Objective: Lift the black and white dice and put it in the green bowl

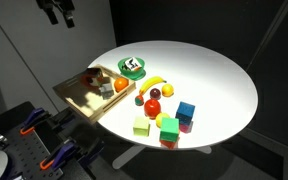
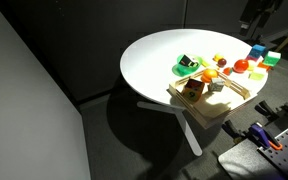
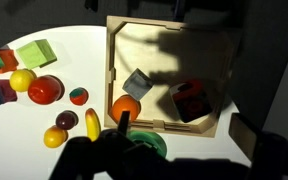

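Observation:
The green bowl (image 1: 131,68) stands on the white round table next to the wooden tray. The black and white dice (image 1: 133,67) lies inside it; both also show in an exterior view, bowl (image 2: 187,67) and dice (image 2: 187,62). In the wrist view only part of the bowl (image 3: 149,143) shows at the bottom edge, behind a dark finger, and the dice is hidden. My gripper (image 1: 60,16) hangs high above the table near the tray side, well apart from the bowl. Its fingers are spread and hold nothing.
The wooden tray (image 3: 112,60) holds an orange ball (image 3: 127,108), a grey block (image 3: 136,82) and a red and dark object (image 3: 191,100). A banana (image 1: 154,85), red balls, a blue cube (image 1: 186,110), a green cube (image 1: 141,127) and a yellow block (image 1: 169,128) lie on the table (image 1: 214,75).

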